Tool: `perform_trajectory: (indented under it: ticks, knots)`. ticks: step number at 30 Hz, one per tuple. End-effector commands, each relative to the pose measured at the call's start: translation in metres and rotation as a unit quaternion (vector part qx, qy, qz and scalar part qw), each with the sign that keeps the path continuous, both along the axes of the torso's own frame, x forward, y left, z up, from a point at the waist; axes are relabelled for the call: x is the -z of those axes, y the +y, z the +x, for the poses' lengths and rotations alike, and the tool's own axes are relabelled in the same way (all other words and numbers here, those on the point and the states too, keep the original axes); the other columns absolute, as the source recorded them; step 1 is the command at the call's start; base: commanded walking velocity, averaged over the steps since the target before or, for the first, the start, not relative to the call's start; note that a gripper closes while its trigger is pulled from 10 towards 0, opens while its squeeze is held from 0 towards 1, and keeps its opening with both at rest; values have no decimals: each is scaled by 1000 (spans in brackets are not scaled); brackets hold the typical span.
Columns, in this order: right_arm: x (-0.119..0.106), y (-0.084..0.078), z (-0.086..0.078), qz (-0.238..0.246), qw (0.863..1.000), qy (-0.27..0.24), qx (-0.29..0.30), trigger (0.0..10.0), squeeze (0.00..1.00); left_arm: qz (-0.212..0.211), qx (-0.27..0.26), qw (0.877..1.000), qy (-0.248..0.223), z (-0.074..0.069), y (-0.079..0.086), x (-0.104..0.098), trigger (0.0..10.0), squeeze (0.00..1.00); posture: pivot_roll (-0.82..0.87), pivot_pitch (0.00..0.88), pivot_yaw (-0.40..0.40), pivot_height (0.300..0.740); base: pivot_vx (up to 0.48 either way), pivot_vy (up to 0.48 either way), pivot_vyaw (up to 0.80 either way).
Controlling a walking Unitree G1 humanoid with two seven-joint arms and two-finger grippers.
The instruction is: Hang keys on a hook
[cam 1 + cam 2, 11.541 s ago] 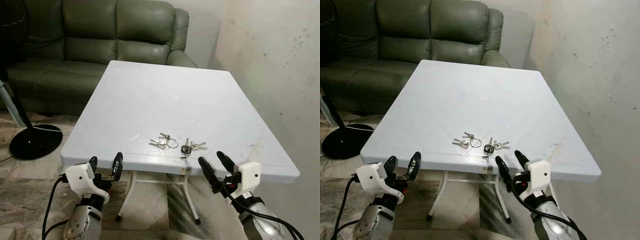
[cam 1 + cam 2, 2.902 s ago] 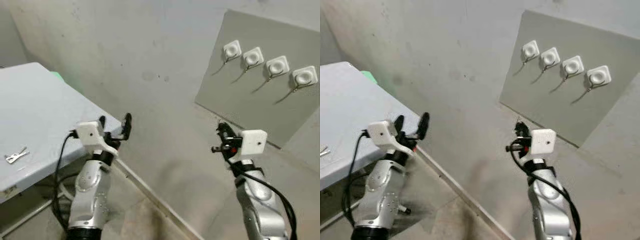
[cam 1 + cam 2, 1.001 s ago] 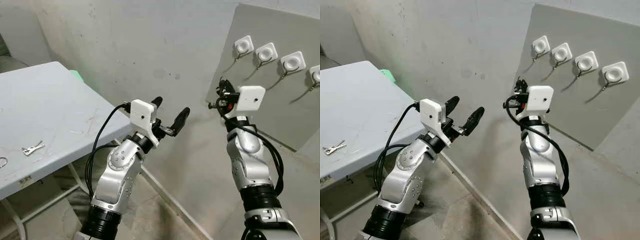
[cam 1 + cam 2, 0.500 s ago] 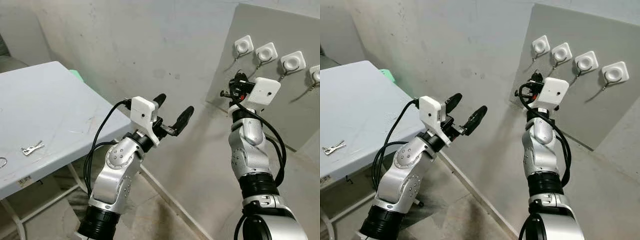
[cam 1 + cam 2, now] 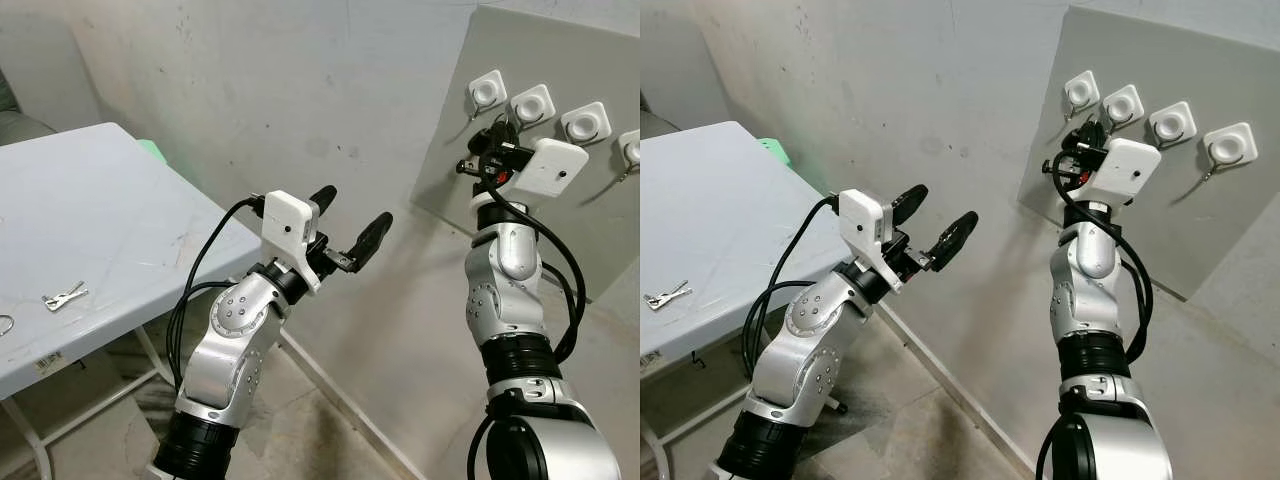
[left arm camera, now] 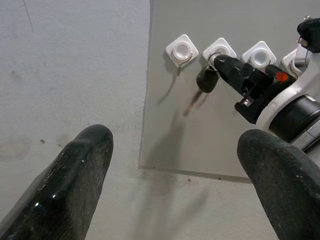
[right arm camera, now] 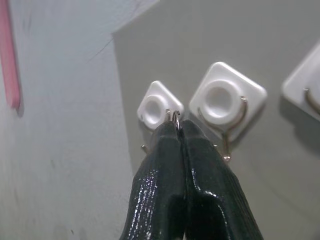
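Four white square hooks sit in a row on a grey board on the wall. My right gripper is raised close to the two leftmost hooks, shut on the ring of a key bunch. The ring pokes out of the pinched fingertips, between the first hook and the second hook. Whether it touches a hook is unclear. A black key fob hangs below the ring. My left gripper is held open at chest height, pointing at the board, with nothing in it.
A pale blue table stands at the left, with another small key and a loose ring near its front edge. The bare concrete wall runs behind both arms, and the floor lies below.
The view turned from the table to the wall. In the last second my right gripper rose and moved right with the keys, up to the leftmost hooks. The left gripper barely shifted.
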State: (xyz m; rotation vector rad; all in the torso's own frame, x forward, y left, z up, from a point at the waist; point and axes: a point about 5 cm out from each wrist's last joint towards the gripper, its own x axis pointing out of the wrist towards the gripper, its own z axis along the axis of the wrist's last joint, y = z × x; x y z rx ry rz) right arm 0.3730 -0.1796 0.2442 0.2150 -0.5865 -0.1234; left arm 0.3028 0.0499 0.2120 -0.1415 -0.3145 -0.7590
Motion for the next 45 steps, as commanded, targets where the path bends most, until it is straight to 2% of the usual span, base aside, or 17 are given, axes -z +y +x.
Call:
perform_trajectory:
  ticks: [1,11,14,20,22,24,31,39,45]
  knots:
    - [-8,-2,0,24,1000,-19,1,10000,0,3,13,1000,-13,-2,-3,-7,10000,0,31,1,-65,740,0,0,0]
    - [10,-2,-1,64,998,10,-19,10000,0,0,14,1000,-12,-2,-3,-8,10000,0,33,0,-66,740,0,0,0]
    - [18,-2,2,112,993,30,-34,10000,0,-2,14,1000,-12,-2,-3,-9,10000,0,34,0,-64,740,0,0,0]
    - [22,-2,4,147,987,39,-44,10000,0,-5,12,1000,-10,-2,-2,-10,10000,0,40,0,-65,740,0,0,0]
    - [21,-1,5,139,988,36,-47,10000,0,-4,10,1000,-10,-2,-1,-9,10000,0,40,0,-65,740,0,0,0]
    - [17,4,3,107,992,22,-63,10000,0,-6,9,1000,-10,-3,0,-9,10000,0,40,0,-65,740,0,0,0]
    - [10,9,0,80,994,-3,-73,10000,0,-7,6,1000,-7,-2,0,-9,10000,0,45,0,-66,740,0,0,0]
    - [5,0,3,122,991,-7,-48,10000,0,-9,8,1000,-6,-2,-1,-10,10000,0,40,2,-63,740,0,0,0]
    - [4,-5,3,129,991,-9,-40,10000,0,-11,9,1000,-5,-1,-1,-10,10000,0,40,2,-63,740,0,0,0]
